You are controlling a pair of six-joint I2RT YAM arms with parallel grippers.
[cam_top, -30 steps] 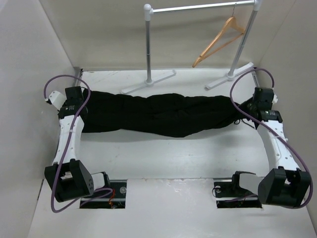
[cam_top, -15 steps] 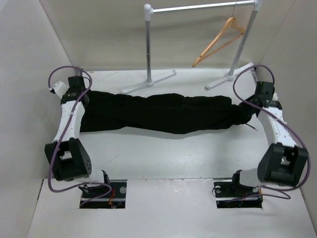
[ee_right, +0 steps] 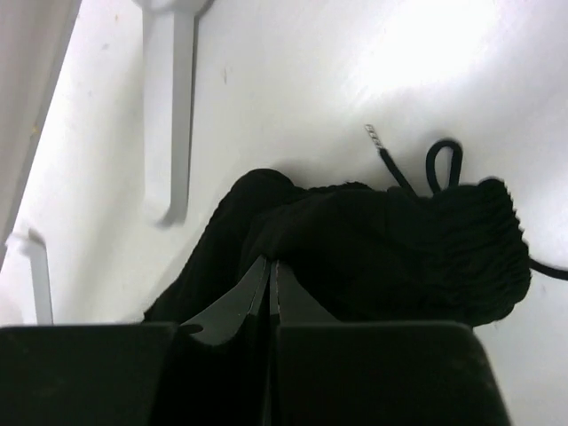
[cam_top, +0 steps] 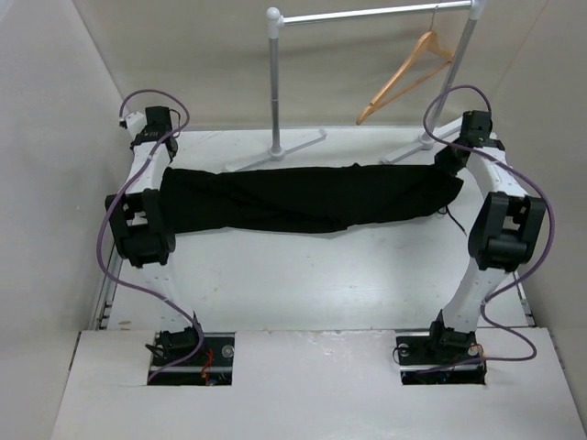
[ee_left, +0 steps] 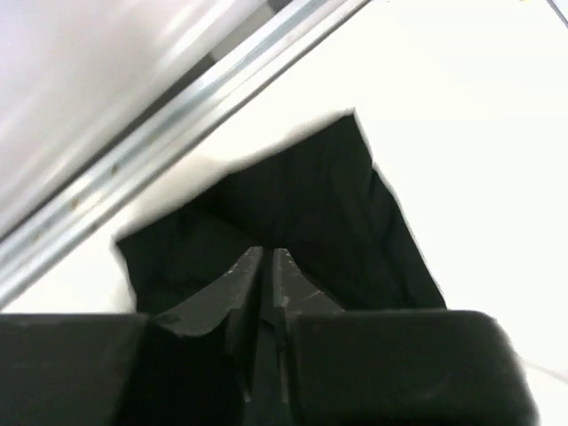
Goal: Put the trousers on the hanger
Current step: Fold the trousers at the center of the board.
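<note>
the trousers (cam_top: pixel 303 197) are held stretched between the two arms, over the far half of the table (cam_top: pixel 303 284) and just in front of the rail (cam_top: pixel 367 15). the left gripper (ee_left: pixel 267 259) is clenched on a flat corner of the black cloth, with the jaws almost meeting on the fabric. the right gripper (ee_right: pixel 269 263) is clamped in the same way on the bunched, ribbed end, where a drawstring (ee_right: pixel 441 160) trails out.

the long axis of the garment is laid left to right, roughly parallel to the rail. the waist end is judged to point to the right and the leg ends to the left. whether the middle is clear of the table cannot be told.

the step in hand is judged to be the carry: the cloth is gripped at both ends but nothing is yet draped. the hanger (cam_top: pixel 408 78) is hung tilted at the right end of the rail, well apart from the cloth and above it. for the next move, both ends need to be raised together and one end fed through the triangle, so that the cloth can be folded over the lower bar.
</note>
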